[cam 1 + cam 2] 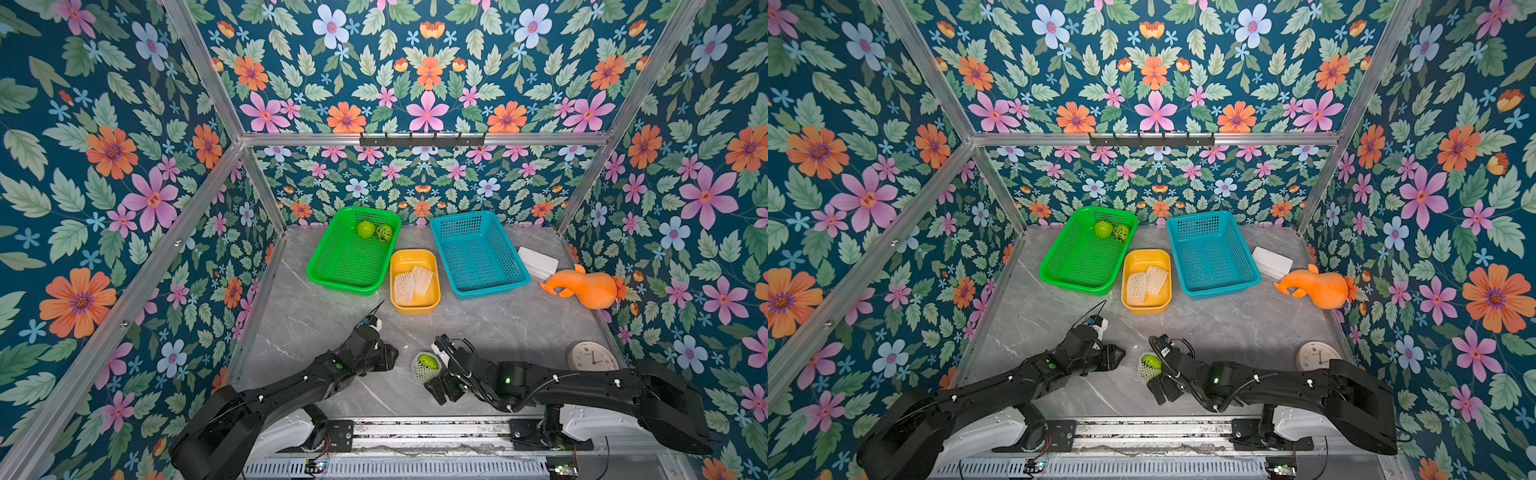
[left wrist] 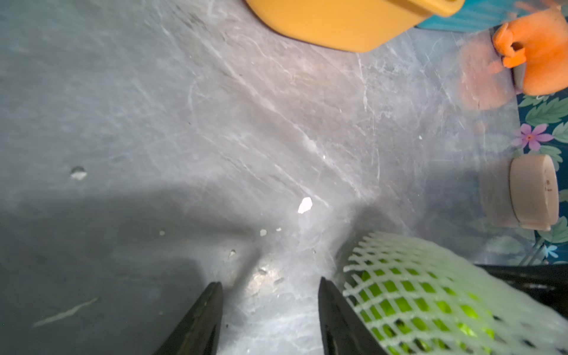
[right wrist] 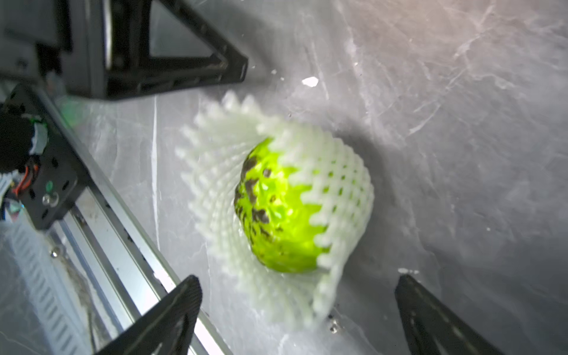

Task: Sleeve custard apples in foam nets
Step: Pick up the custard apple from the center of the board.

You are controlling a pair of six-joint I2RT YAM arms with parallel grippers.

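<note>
One custard apple lies on the grey table near the front, partly wrapped in a white foam net that flares open at one end. My right gripper stands open around that open end, its fingers apart from the net. In both top views it sits just right of the netted fruit. My left gripper is open with bare table between its fingers; the net lies beside one finger. Two bare custard apples rest in the green basket. Two flat foam nets lie in the yellow tub.
A blue basket stands right of the yellow tub. A white box and an orange gourd toy lie at the right wall. A round clock sits at the front right. Small white foam crumbs dot the table.
</note>
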